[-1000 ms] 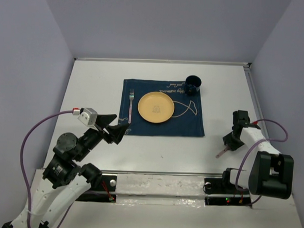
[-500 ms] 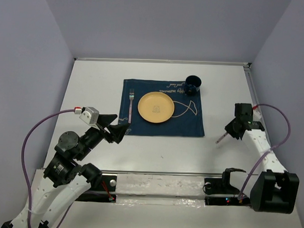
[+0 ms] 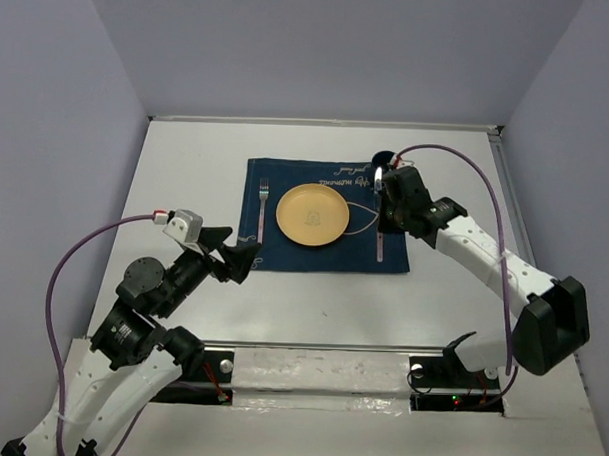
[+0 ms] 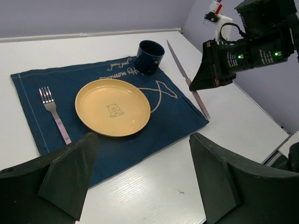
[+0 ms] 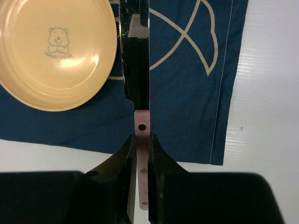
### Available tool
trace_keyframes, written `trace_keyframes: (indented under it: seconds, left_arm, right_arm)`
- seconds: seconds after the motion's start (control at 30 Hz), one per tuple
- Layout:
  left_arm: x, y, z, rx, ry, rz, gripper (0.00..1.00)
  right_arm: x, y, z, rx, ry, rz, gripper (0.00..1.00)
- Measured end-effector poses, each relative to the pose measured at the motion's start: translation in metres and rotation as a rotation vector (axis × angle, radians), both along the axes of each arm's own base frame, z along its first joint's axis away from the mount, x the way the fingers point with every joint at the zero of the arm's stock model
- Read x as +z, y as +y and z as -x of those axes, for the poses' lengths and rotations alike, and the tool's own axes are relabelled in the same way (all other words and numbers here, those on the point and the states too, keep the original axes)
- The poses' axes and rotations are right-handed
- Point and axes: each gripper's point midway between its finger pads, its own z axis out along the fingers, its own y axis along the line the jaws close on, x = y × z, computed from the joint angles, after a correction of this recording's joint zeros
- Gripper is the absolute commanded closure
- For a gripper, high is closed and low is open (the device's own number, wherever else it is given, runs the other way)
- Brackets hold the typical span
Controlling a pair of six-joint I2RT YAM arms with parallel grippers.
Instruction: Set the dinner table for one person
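The white dinner table carries a dark blue placemat with a yellow plate at its middle, a pink-handled fork left of the plate and a dark blue mug at the far right corner. My right gripper is shut on a knife with a pink handle. It holds the knife over the mat, right of the plate, blade pointing away. The left wrist view shows the knife beside the mug. My left gripper is open and empty at the mat's near left corner.
Pale lavender walls close the table at the back and both sides. A metal rail runs along the near edge. The right arm's purple cable arcs over the table's right side. Bare white tabletop lies under my left gripper.
My right arm has swung from the table's right side leftward and away, carrying the knife to the placemat's right part beside the plate. The left arm has barely moved.
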Motion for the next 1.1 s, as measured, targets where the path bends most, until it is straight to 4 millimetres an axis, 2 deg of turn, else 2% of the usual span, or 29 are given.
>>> trace_keyframes:
  seconds: [0.13,0.4,0.53,0.83,1.1]
  left_arm:
    - [-0.007,0.002,-0.007,0.027,0.026,-0.019,0.09]
    - [-0.015,0.007,-0.018,0.079,0.054,-0.039,0.09]
    - [-0.018,0.009,-0.022,0.094,0.068,-0.047,0.08]
    - [-0.019,0.019,-0.029,0.152,0.071,-0.048,0.08]
    - [-0.02,0.019,-0.03,0.147,0.076,-0.051,0.08]
  right_arm:
    - [-0.02,0.011,-0.015,0.043,0.049,0.052,1.0]
    - [-0.043,0.032,-0.057,0.076,0.067,0.092,1.0]
    - [-0.062,0.033,-0.077,0.056,0.09,0.097,1.0]
    - [-0.084,0.025,-0.095,0.006,0.129,0.103,1.0]
    - [-0.109,0.024,-0.097,-0.004,0.178,0.121,1.0]
